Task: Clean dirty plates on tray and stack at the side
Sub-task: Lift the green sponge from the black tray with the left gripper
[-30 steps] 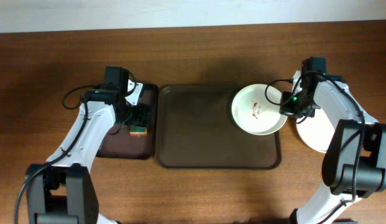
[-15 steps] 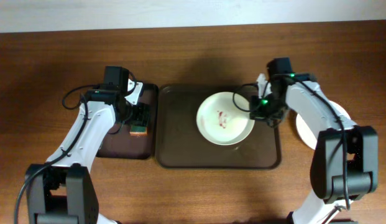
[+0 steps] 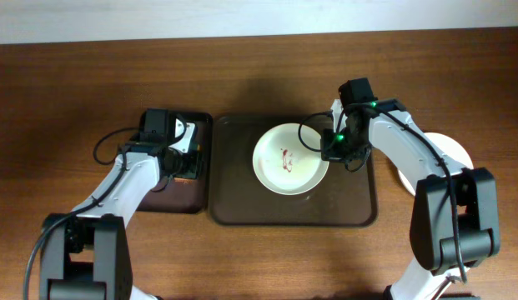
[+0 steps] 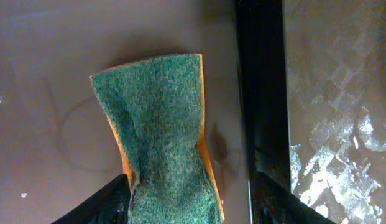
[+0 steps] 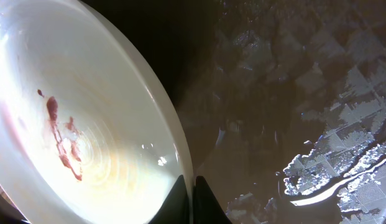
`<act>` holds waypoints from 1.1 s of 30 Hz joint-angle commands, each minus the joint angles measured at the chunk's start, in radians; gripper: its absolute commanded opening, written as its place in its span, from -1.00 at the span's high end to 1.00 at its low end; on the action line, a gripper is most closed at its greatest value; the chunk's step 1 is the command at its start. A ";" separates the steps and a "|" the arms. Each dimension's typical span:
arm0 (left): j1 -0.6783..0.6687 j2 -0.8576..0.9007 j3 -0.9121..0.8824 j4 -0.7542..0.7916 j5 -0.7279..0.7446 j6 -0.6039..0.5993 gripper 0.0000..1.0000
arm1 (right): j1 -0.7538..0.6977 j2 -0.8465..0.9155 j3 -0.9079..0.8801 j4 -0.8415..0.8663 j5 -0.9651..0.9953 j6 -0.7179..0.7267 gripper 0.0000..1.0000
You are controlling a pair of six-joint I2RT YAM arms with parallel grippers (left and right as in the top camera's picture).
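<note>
- We are seeing the left gripper (image 3: 185, 162) hanging over the small tray (image 3: 158, 197) on the wooden surface (image 3: 75, 67). Its jaws are straddling the green-and-orange sponge (image 4: 161, 124), and we cannot tell whether they are gripping it.
- We are finding one plate (image 3: 288, 158), red-smeared at its centre, lying over the middle of the brown tray (image 3: 242, 200).
- The right gripper (image 3: 334, 148) is pinching that plate's right rim, jaws narrow.
- Another white plate (image 3: 453, 152) is resting beside the tray, far right.
</note>
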 commanded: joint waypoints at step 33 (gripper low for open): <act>0.002 -0.168 0.014 0.030 0.013 -0.006 1.00 | 0.010 0.048 -0.056 0.076 0.002 0.001 0.92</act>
